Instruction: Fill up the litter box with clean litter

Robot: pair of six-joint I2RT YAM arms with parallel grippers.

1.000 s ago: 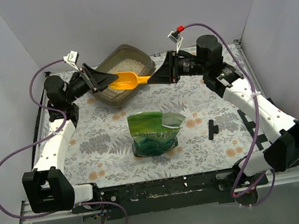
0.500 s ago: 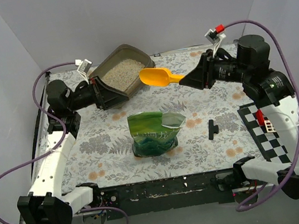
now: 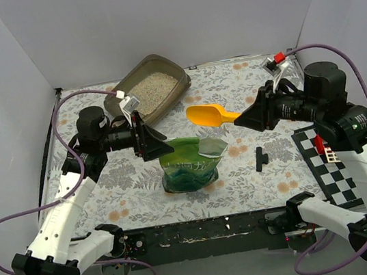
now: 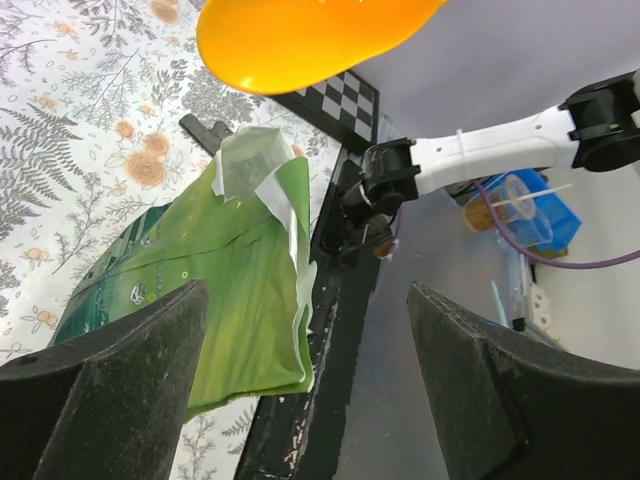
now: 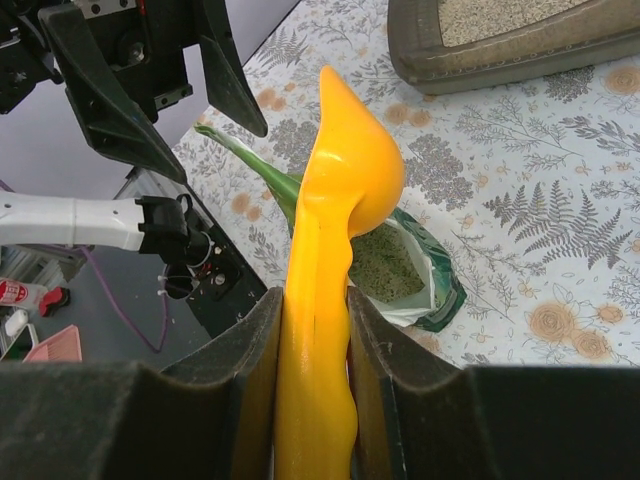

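Note:
The grey-brown litter box (image 3: 180, 91) sits at the back of the floral mat with pale clean litter (image 3: 152, 87) in it; its wall (image 5: 500, 50) and litter (image 5: 490, 15) also show in the right wrist view. My right gripper (image 3: 244, 119) (image 5: 315, 300) is shut on the handle of the yellow scoop (image 3: 206, 114) (image 5: 340, 180), whose bowl hangs over the open green bag (image 3: 189, 163) (image 5: 440, 290). Granules (image 5: 385, 265) lie inside the bag. My left gripper (image 3: 155, 144) (image 4: 305, 300) is open just left of the bag (image 4: 200, 270), holding nothing, with the scoop (image 4: 300, 35) above.
A small black part (image 3: 261, 158) lies on the mat right of the bag. A black-and-white checkerboard (image 3: 329, 164) lies at the right edge. White walls close in the back and both sides. The black front edge of the table (image 4: 340, 330) is near the bag.
My left gripper has opened, let go of the scoop and swung to the bag; the litter box still lies flat. My right gripper took the scoop from my left gripper and carried it to above the bag.

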